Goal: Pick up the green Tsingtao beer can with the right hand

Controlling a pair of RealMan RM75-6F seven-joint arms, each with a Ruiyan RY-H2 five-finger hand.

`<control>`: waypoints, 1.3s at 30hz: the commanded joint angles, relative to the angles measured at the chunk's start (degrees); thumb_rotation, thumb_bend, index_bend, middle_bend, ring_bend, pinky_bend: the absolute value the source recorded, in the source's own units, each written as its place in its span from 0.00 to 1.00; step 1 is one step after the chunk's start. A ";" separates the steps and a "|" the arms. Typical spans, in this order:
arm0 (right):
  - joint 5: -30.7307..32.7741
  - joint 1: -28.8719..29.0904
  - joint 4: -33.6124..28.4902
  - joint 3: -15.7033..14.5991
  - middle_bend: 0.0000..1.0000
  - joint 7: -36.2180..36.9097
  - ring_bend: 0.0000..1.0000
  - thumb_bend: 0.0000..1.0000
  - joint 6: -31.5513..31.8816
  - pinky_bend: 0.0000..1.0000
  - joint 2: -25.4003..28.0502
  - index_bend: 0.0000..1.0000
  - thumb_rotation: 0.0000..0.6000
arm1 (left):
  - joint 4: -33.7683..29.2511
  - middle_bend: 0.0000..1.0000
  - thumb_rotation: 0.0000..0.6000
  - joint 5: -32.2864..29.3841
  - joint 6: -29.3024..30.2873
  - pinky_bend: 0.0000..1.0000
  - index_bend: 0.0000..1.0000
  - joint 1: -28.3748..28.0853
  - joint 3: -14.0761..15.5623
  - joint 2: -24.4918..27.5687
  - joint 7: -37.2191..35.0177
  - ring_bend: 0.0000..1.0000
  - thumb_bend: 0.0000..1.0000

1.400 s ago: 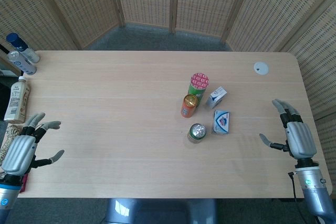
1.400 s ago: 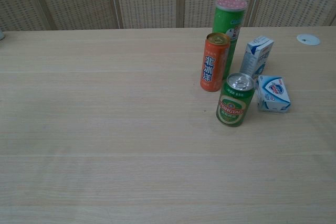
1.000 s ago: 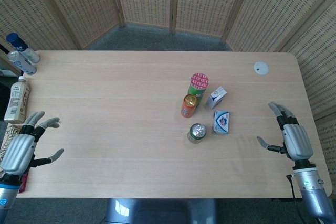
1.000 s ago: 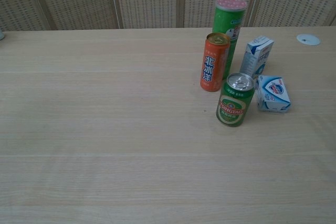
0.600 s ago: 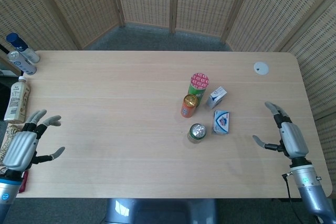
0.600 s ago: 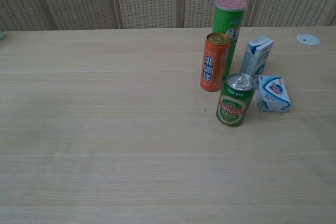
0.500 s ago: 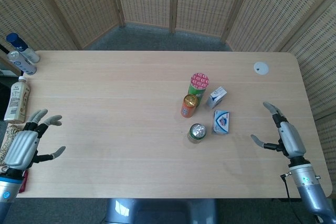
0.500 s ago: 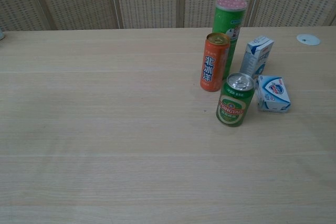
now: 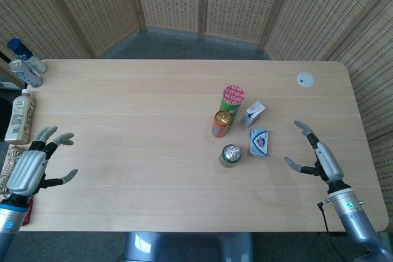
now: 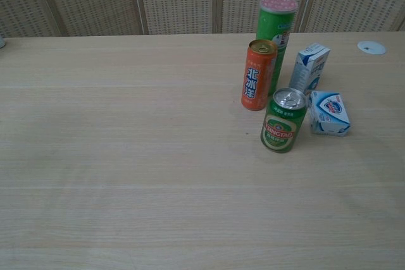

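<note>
The green Tsingtao beer can (image 9: 230, 155) (image 10: 283, 120) stands upright on the wooden table (image 9: 141, 121), right of centre. My right hand (image 9: 320, 159) hovers over the table's right side, well to the right of the can, fingers spread and holding nothing. My left hand (image 9: 29, 169) is at the table's left front edge, open with fingers apart. Neither hand shows in the chest view.
Close behind the beer can stand an orange can (image 9: 221, 123) (image 10: 259, 74) and a tall green tube (image 9: 232, 105) (image 10: 275, 30). A small carton (image 9: 254, 113) and a blue-white box (image 9: 258, 143) (image 10: 330, 112) lie just right of it. Bottles (image 9: 23, 65) line the left edge. A white disc (image 9: 305, 79) sits far right.
My right hand has moved left and inward over the table, toward the cans, and tilted. The left hand shifted only slightly. The objects have not moved.
</note>
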 commanded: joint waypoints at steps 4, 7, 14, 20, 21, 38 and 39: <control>0.38 1.46 1.91 -0.75 0.01 -3.48 0.00 0.27 -1.69 0.00 -2.78 0.00 0.62 | 0.19 0.34 0.95 -0.06 0.08 0.00 0.19 0.17 0.22 0.06 -0.11 0.08 0.27; 0.40 2.12 2.60 -1.15 0.00 -4.89 0.00 0.27 -2.70 0.00 -3.73 0.00 0.61 | 0.26 0.34 0.95 -0.12 0.06 0.00 0.19 0.14 0.19 0.19 -0.16 0.08 0.27; 0.47 3.82 4.00 -1.54 0.00 -6.46 0.00 0.27 -4.81 0.00 -6.05 0.00 0.61 | 0.15 0.34 0.95 -0.08 -0.06 0.00 0.19 -0.08 0.09 0.30 -0.06 0.08 0.27; 0.06 4.79 5.40 -1.98 0.00 -8.67 0.00 0.27 -5.31 0.00 -8.25 0.00 0.60 | 0.21 0.34 0.95 -0.11 0.30 0.00 0.19 0.14 0.16 0.41 -0.20 0.08 0.27; 0.04 4.96 5.48 -2.05 0.00 -8.77 0.00 0.27 -5.52 0.00 -8.48 0.00 0.60 | 0.19 0.34 0.95 -0.06 0.40 0.00 0.19 0.17 0.15 0.50 -0.29 0.08 0.27; 0.28 6.39 7.23 -3.01 0.00 -11.33 0.00 0.27 -6.66 0.00 -11.55 0.00 0.60 | -0.45 0.34 0.94 2.19 1.97 0.00 0.19 0.12 -0.04 1.96 -4.11 0.08 0.27; 0.32 6.40 7.37 -3.10 0.00 -11.56 0.00 0.27 -6.70 0.00 -11.68 0.00 0.60 | -0.45 0.34 0.94 2.17 1.94 0.00 0.19 0.10 -0.03 1.94 -4.01 0.08 0.27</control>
